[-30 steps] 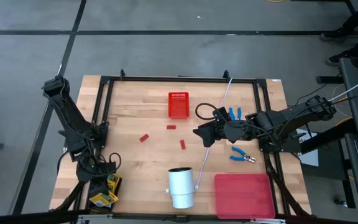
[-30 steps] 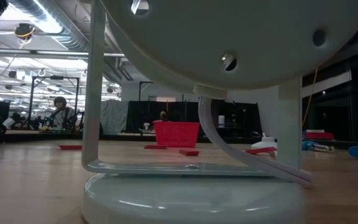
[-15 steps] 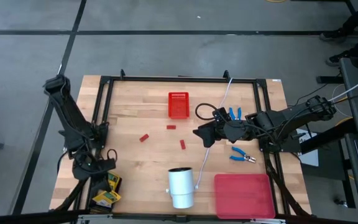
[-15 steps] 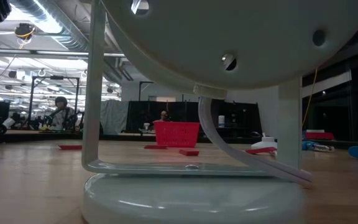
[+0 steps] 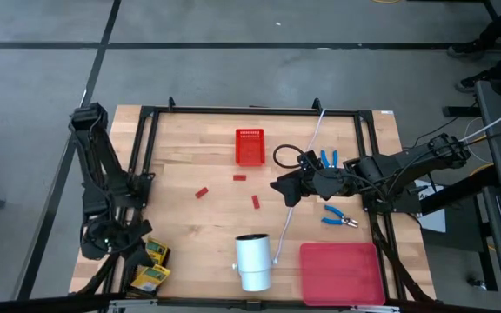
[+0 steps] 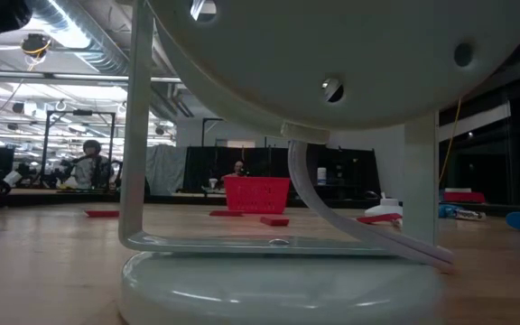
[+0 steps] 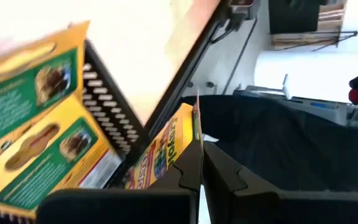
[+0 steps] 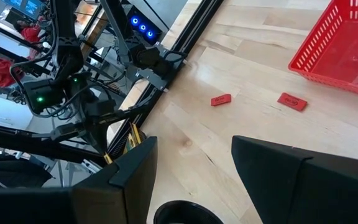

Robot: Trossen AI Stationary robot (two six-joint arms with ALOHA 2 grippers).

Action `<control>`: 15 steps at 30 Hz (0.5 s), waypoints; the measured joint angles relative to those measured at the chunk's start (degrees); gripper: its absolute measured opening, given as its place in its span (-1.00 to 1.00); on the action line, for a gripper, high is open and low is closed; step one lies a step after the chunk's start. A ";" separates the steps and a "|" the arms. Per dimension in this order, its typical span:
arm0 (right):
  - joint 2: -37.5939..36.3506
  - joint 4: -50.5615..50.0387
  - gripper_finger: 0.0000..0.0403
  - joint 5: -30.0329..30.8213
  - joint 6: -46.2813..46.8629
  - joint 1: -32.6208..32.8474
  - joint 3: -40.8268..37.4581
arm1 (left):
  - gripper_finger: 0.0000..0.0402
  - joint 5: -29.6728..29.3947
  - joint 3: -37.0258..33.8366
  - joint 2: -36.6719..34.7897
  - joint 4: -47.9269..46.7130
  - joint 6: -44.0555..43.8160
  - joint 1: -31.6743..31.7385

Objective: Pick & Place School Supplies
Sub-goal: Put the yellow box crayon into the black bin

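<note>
The left gripper [image 7: 199, 163] has its fingers pressed fully together on the thin upper edge of a yellow-and-green printed box [image 7: 166, 146], which stands on edge between them. This box appears to be light, thin cardboard: stiff along its faces but easily crushed or bent at the edge, and glossy enough to slip. A hold across the flat faces near the middle would likely be more secure than an edge pinch. The print shows yellow panels, green bands and small pictures. In the high view the left gripper [image 5: 104, 239] is well to the left of the white cylinder [image 5: 252, 261], at the table's near left edge, with further boxes [image 5: 150, 275] just beside it. The right gripper [image 5: 278, 186], above and slightly right of the cylinder, stands partly open and empty.
</note>
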 joint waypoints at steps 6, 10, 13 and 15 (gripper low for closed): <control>0.00 -0.01 0.05 -0.82 0.13 0.00 0.00 | -0.99 -0.93 0.00 2.82 0.35 -2.57 -2.31; 0.00 -0.01 0.05 -0.82 0.25 0.00 0.00 | -0.95 -0.22 0.00 4.21 1.88 -0.94 -2.48; -0.01 0.00 0.05 -0.84 0.36 0.00 -0.01 | -0.81 0.31 0.00 4.26 2.13 -0.08 -2.50; 0.00 0.01 0.05 -0.87 0.37 -0.12 -0.01 | -0.68 0.22 0.00 4.13 1.87 0.18 -2.52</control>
